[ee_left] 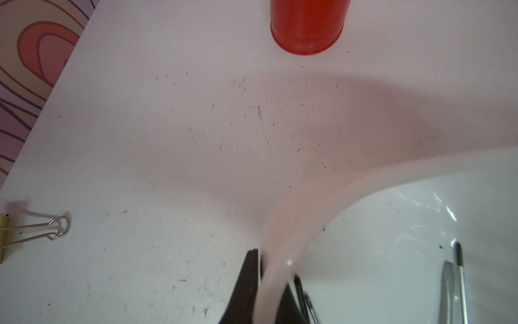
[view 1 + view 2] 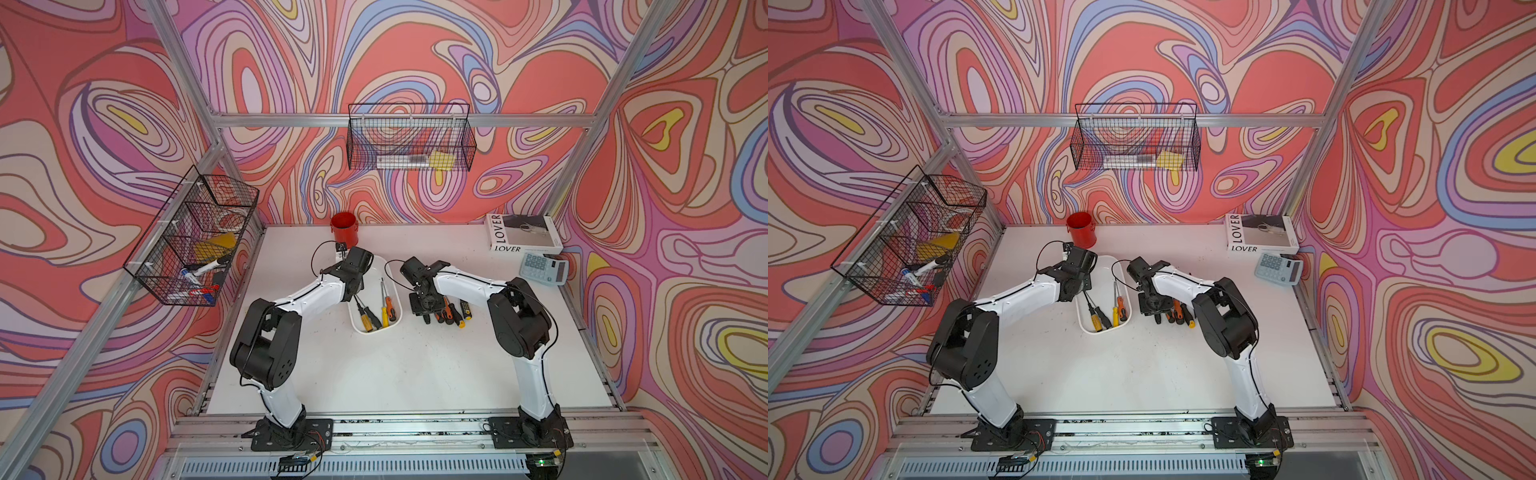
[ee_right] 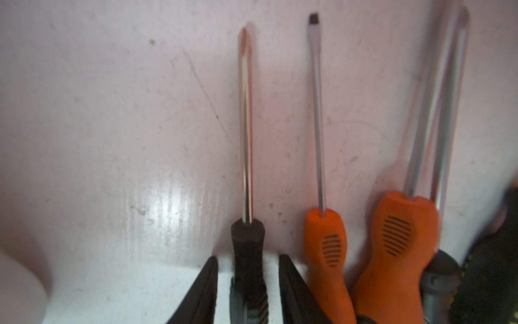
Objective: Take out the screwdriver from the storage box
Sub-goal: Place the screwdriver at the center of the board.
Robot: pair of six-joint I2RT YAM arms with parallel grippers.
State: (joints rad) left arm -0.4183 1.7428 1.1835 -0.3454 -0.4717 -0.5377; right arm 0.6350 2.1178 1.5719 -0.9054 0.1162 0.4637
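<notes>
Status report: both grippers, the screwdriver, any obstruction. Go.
Left gripper shut on storage box rim. Right gripper open astride black-handled screwdriver, lying on table beside orange-handled ones. Four screwdrivers in box. Left wrist overhangs box's far corner.

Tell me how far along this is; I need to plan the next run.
Done: several screwdrivers lie on the table beside the storage box. In hand: the left gripper clamps the box's rim; the right gripper stands open around a black-handled screwdriver lying on the table. Left: four screwdrivers lie in the box.
</notes>
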